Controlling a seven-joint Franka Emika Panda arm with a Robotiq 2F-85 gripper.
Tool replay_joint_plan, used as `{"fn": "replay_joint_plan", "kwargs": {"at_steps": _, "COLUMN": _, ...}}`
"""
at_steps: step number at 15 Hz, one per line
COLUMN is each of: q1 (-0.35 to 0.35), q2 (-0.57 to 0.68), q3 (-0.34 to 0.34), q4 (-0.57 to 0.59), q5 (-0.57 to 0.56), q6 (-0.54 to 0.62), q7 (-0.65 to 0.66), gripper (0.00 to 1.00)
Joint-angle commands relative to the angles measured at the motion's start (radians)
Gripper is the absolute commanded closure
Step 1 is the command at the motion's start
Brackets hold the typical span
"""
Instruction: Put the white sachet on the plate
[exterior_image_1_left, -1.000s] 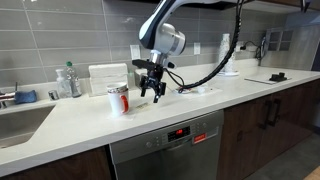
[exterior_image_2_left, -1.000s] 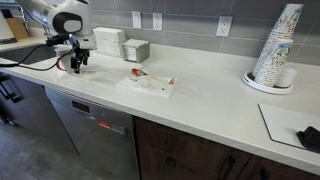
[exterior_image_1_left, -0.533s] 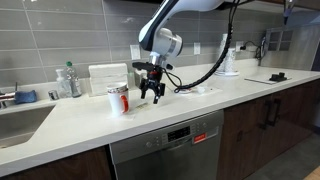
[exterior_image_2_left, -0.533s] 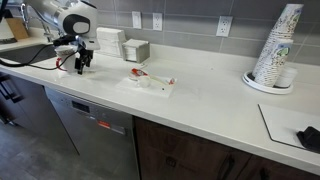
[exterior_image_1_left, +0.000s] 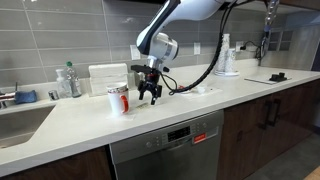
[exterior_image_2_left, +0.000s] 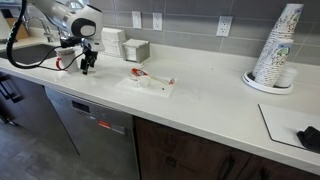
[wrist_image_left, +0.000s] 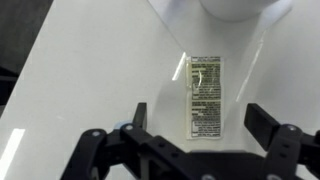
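Note:
In the wrist view the white sachet (wrist_image_left: 205, 95) lies flat on the white counter, printed side up. My gripper (wrist_image_left: 200, 122) hangs just above it, open, one finger on each side of its lower end. The white mug with red marking (exterior_image_1_left: 118, 98) stands close beside the gripper (exterior_image_1_left: 150, 96) and shows as a white round shape at the top of the wrist view (wrist_image_left: 235, 8). The plate (exterior_image_2_left: 141, 74), a low white dish with reddish marks, sits further along the counter, apart from the gripper (exterior_image_2_left: 88, 66). The sachet is a small pale strip beside the mug in one exterior view and hard to make out in the other.
A napkin box (exterior_image_2_left: 110, 40) and a small box stand against the tiled wall behind the gripper. A stack of paper cups (exterior_image_2_left: 278, 45) stands far along the counter. A sink (exterior_image_1_left: 20, 122) and a bottle (exterior_image_1_left: 68, 80) are at the other end.
The gripper has shifted slightly along the counter and stayed open. Nothing was picked up.

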Motion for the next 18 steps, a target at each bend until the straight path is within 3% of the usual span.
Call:
{"fn": "replay_joint_plan", "kwargs": {"at_steps": 1, "q1": 0.022, "q2": 0.055, "q3": -0.022, "q4": 0.067, "q5": -0.008, "q6": -0.029, "q7": 0.027, "gripper": 0.04}}
{"fn": "replay_joint_plan", "kwargs": {"at_steps": 3, "q1": 0.026, "q2": 0.070, "q3": -0.024, "q4": 0.078, "q5": -0.013, "q6": -0.031, "q7": 0.027, "gripper": 0.29}}
{"fn": "replay_joint_plan", "kwargs": {"at_steps": 5, "q1": 0.029, "q2": 0.078, "q3": -0.025, "q4": 0.087, "q5": -0.014, "q6": -0.037, "q7": 0.028, "gripper": 0.37}}
{"fn": "replay_joint_plan", "kwargs": {"at_steps": 13, "q1": 0.032, "q2": 0.076, "q3": -0.034, "q4": 0.110, "q5": -0.021, "q6": -0.091, "q7": 0.036, "gripper": 0.98}}
{"fn": "replay_joint_plan", "kwargs": {"at_steps": 18, "q1": 0.044, "q2": 0.029, "q3": -0.061, "q4": 0.076, "q5": -0.054, "q6": -0.041, "q7": 0.050, "gripper": 1.00}}
